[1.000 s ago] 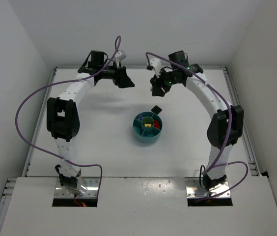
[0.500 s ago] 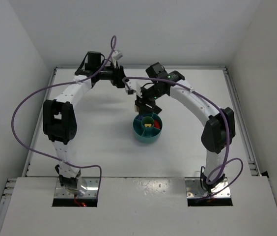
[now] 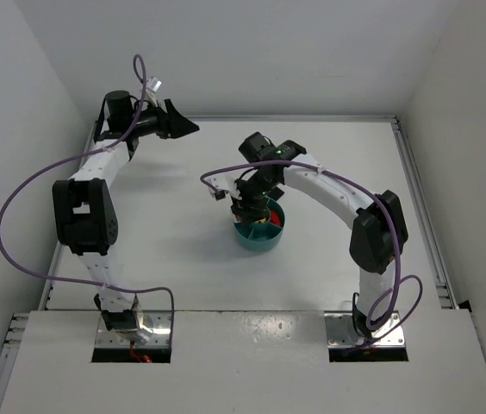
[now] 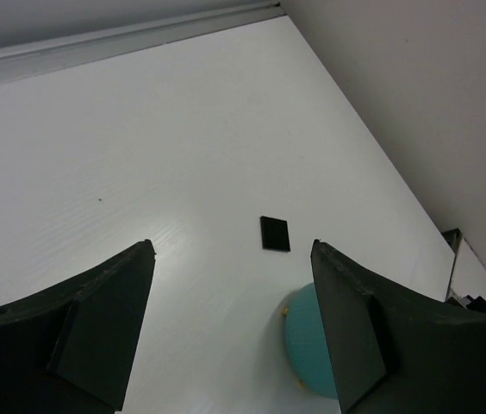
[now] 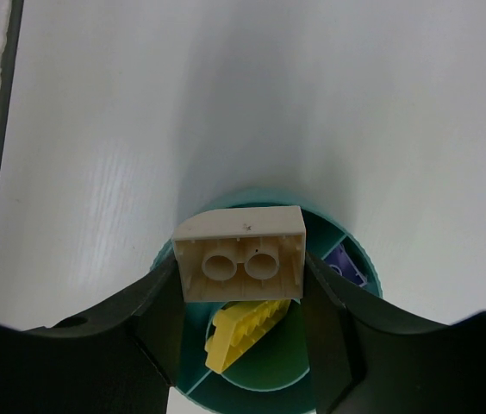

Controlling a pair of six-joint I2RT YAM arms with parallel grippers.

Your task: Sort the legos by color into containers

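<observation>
the right end effector [image 5: 241, 286], pinching a tan two-stud plastic brick [image 5: 241, 254], has swung from the upper middle to just over the round teal divided dish [image 3: 256, 240] at centre, while the left end effector [image 4: 233, 259], spread and empty, pulled back to upper left, so i judge the drop comes next.

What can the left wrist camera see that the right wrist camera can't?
Only the left wrist camera shows a black piece lying on the white table near the teal dish, framed by the open, empty left tool. Only the right wrist camera shows a tan brick pinched in the right tool above the dish, with a yellow brick and a purple brick inside it. Both show the dish and the table.
</observation>
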